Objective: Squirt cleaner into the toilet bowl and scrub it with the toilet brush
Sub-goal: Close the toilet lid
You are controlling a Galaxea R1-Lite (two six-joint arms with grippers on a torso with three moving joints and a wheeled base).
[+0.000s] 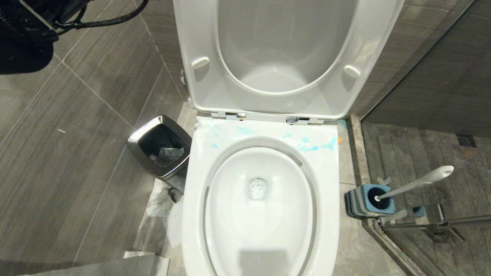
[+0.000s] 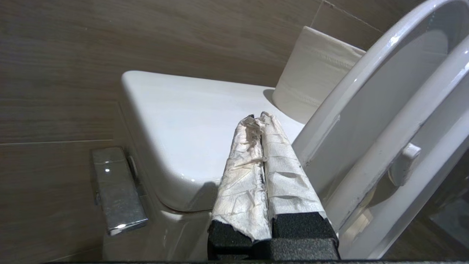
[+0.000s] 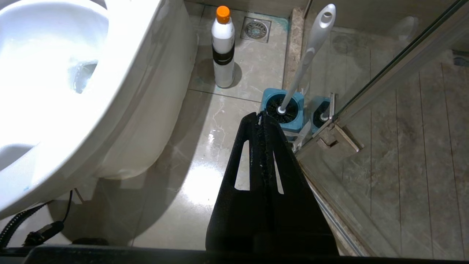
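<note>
The toilet bowl [image 1: 191, 199] fills the middle of the head view, seat and lid [image 1: 199, 46] raised, with blue smears [image 1: 314, 147] on its back rim. The toilet brush [image 1: 414, 184] stands in its blue and grey holder [image 1: 358, 205] on the floor to the right. The cleaner [image 3: 223, 44], a white bottle with an orange cap, stands on the floor beside the bowl's base. My left gripper [image 2: 258, 118], fingers wrapped in white paper, is shut and empty over the cistern top [image 2: 190, 110] beside the raised lid. My right gripper [image 3: 258, 115] is shut and empty, held high above the floor, well short of the holder [image 3: 284, 110].
A dark steel-rimmed waste bin [image 1: 134, 142] stands left of the bowl with crumpled plastic [image 1: 163, 199] below it. A paper roll [image 2: 315, 69] sits on the cistern, a chrome flush lever [image 2: 115, 190] on its side. A glass shower partition [image 3: 366, 84] and floor drain [image 3: 255, 29] lie right.
</note>
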